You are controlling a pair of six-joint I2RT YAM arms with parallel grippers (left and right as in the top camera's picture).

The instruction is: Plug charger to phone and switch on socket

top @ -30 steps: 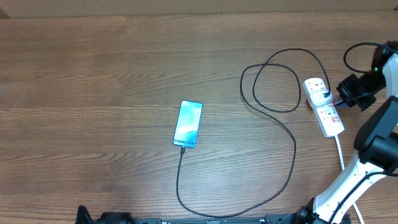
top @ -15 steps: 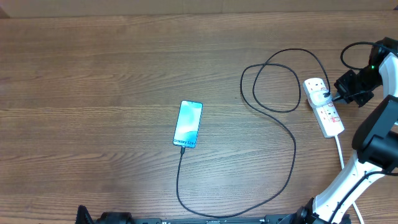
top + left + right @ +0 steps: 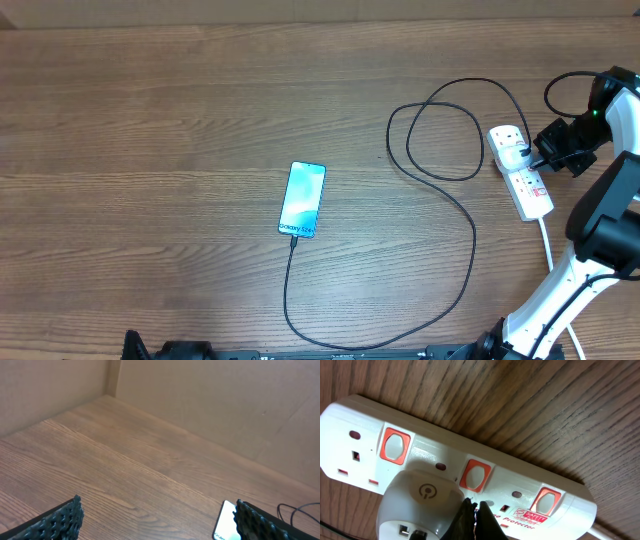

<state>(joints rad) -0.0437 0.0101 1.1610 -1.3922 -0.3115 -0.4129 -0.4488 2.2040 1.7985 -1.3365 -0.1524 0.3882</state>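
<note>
The phone (image 3: pixel 302 200) lies screen up and lit at mid-table; its corner also shows in the left wrist view (image 3: pixel 226 519). The charger's black cable (image 3: pixel 470 240) runs from the phone's near edge, loops right and ends at the white adapter (image 3: pixel 514 153) seated in the socket (image 3: pixel 528 185). My right gripper (image 3: pixel 541 158) is shut, its tip (image 3: pixel 474 506) resting on the socket (image 3: pixel 560 485) beside the adapter (image 3: pixel 417 502), just below the middle red switch (image 3: pixel 475 475). My left gripper (image 3: pixel 157 527) hangs open above bare wood, holding nothing.
The socket's white cord (image 3: pixel 547 245) trails toward the near edge by the right arm's base. Cardboard walls (image 3: pixel 210 405) close off the table's far side. Two more red switches (image 3: pixel 395 446) (image 3: pixel 547 502) flank the middle one.
The right wrist has shifted slightly to the left while its tip stays at the socket. Phone, cable and left gripper have not moved.
</note>
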